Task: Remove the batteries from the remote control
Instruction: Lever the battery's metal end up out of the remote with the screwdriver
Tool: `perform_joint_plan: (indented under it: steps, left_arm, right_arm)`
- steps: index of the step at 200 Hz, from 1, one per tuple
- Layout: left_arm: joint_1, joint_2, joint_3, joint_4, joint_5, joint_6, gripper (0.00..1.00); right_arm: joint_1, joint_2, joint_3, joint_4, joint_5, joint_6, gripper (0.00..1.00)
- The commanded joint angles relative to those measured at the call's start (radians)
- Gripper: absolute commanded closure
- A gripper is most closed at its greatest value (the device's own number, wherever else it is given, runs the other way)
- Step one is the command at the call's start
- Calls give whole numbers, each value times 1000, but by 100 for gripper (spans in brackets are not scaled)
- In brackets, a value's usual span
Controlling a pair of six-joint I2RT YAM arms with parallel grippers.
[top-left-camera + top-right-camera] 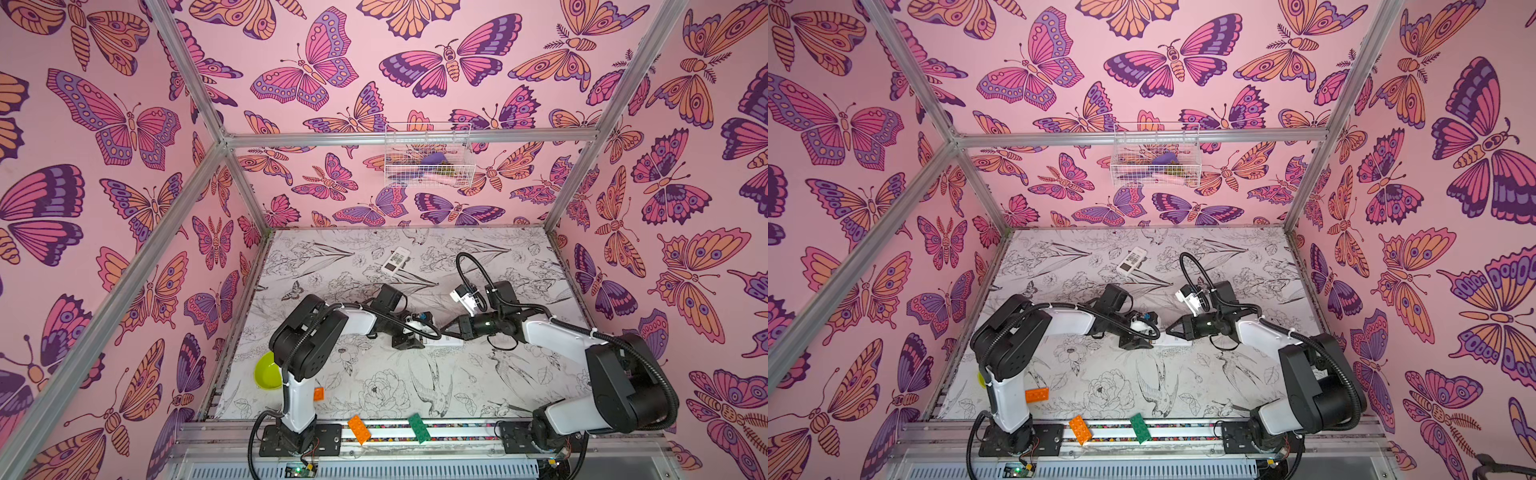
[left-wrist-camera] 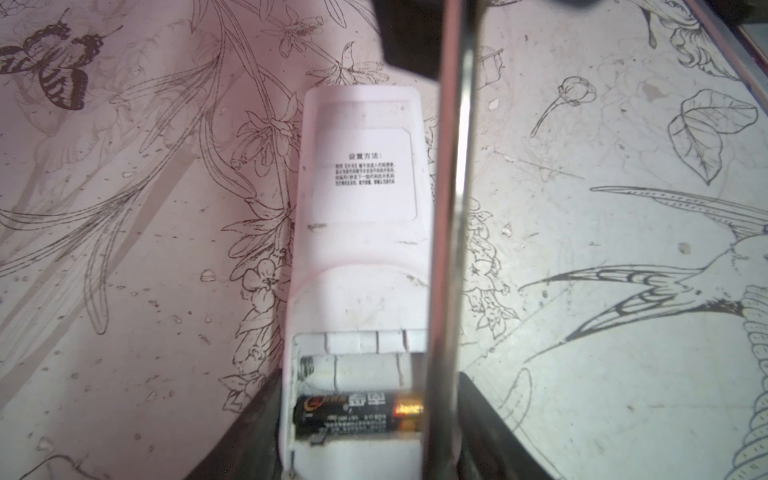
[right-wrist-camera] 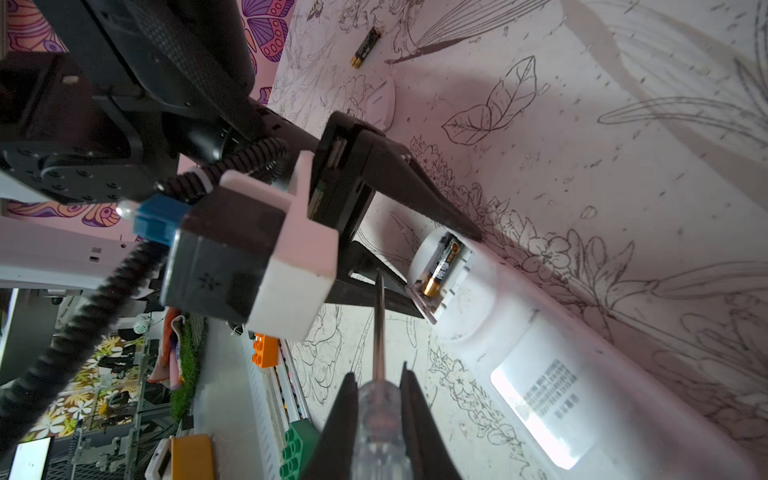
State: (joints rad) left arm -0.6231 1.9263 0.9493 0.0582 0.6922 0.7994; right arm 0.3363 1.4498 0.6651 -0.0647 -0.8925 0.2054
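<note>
The left pincer (image 3: 444,276) clamps the remote (image 1: 444,343) at the centre of the frame, with one battery (image 2: 357,413) seated in its open bay. The right pincer (image 3: 380,376) is closed on a screwdriver (image 3: 379,332), tip just short of the gold end. A slip could skate off that end, or flick the battery across the desk (image 1: 478,386). The left pincer crowds the bay's edge. A loose battery (image 3: 365,46) and a white lid (image 3: 380,104) lie beyond.

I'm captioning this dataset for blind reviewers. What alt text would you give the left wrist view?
A white remote lies back-up on a flower-printed table, its battery bay open with one black-and-gold battery in one slot and the other slot empty. The left gripper clamps that end, and a screwdriver shaft, blurred, crosses in front along one long edge.
</note>
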Motion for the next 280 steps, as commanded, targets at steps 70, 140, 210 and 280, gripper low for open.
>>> perform_joint_plan:
  steps: [70, 140, 210, 280]
  left_arm:
    - [-7, 60, -43, -121, -26, -6, 54]
    - [-7, 59, -41, -121, -22, -6, 54]
    - [-4, 60, -40, -121, -17, -9, 54]
    - [-1, 61, -41, -121, -13, -9, 54]
  right_arm:
    - [-6, 18, -5, -25, 21, -98, 100]
    - [-5, 109, 87, -123, 89, -88, 100]
    - [1, 190, 121, -142, 137, 13, 100]
    - [25, 224, 111, -113, 137, 65, 100]
